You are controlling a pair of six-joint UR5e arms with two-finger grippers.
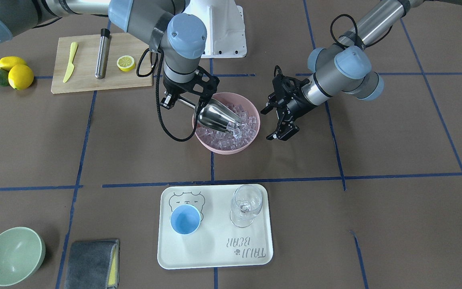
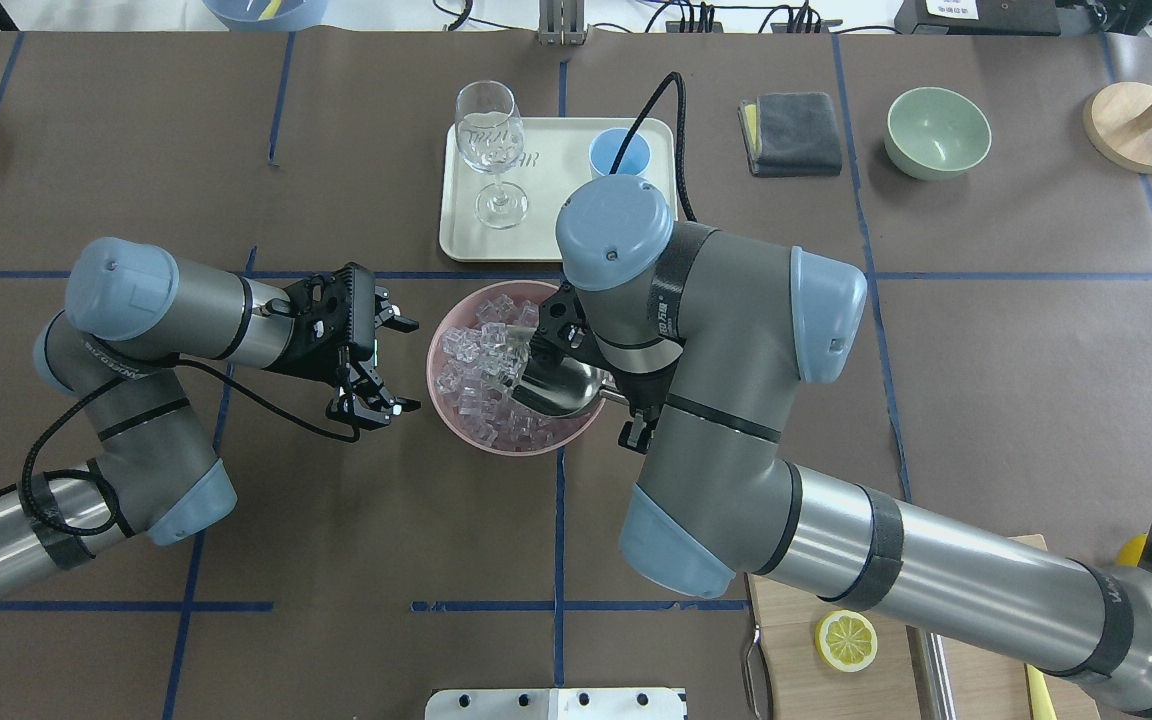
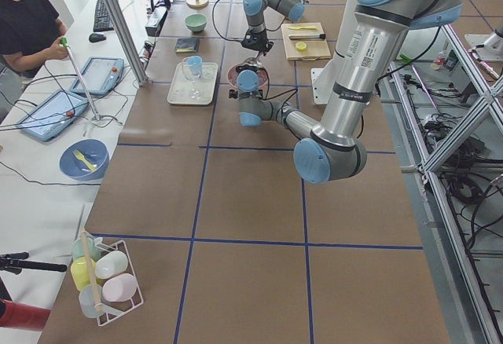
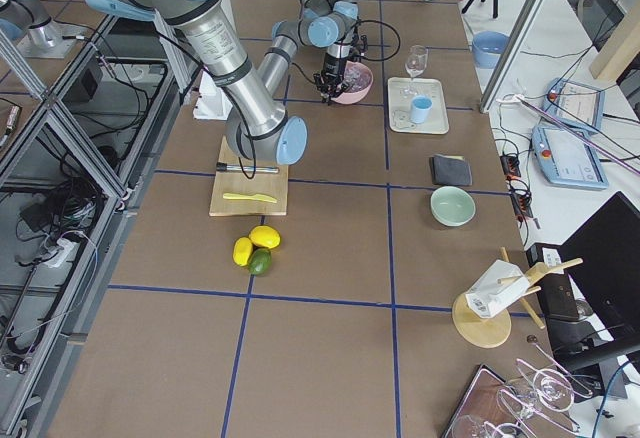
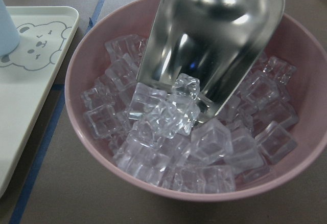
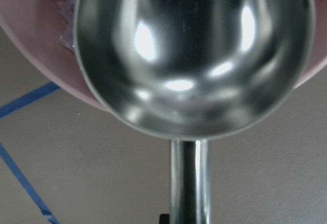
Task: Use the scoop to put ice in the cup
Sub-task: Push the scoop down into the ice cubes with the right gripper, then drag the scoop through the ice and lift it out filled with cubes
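Note:
The steel scoop (image 1: pixel 217 116) (image 2: pixel 564 388) (image 6: pixel 194 55) tilts tip-down into a pink bowl (image 1: pixel 225 151) (image 2: pixel 433 372) (image 5: pixel 76 75). The bowl is full of clear ice (image 1: pixel 237 132) (image 2: pixel 476 350) (image 5: pixel 168 116). A few cubes lie at the scoop's (image 5: pixel 214 45) lip. My right gripper (image 1: pixel 171 101) is shut on the scoop's handle at the bowl's edge. My left gripper (image 1: pixel 272 122) (image 2: pixel 398 362) hangs open and holds nothing, just beside the bowl. The light-blue cup (image 1: pixel 185 219) (image 2: pixel 620 152) stands upright on a white tray (image 1: pixel 215 249) (image 2: pixel 546 160), with no ice showing inside.
A clear stemmed glass (image 1: pixel 246 204) (image 2: pixel 489 140) shares the tray. A cutting board (image 1: pixel 86 80) holds a steel cylinder (image 1: pixel 103 54), a half lemon (image 1: pixel 126 63) and a yellow knife (image 1: pixel 70 62). A green bowl (image 1: pixel 12 255) and a grey cloth (image 1: pixel 90 263) lie at the table's operator side.

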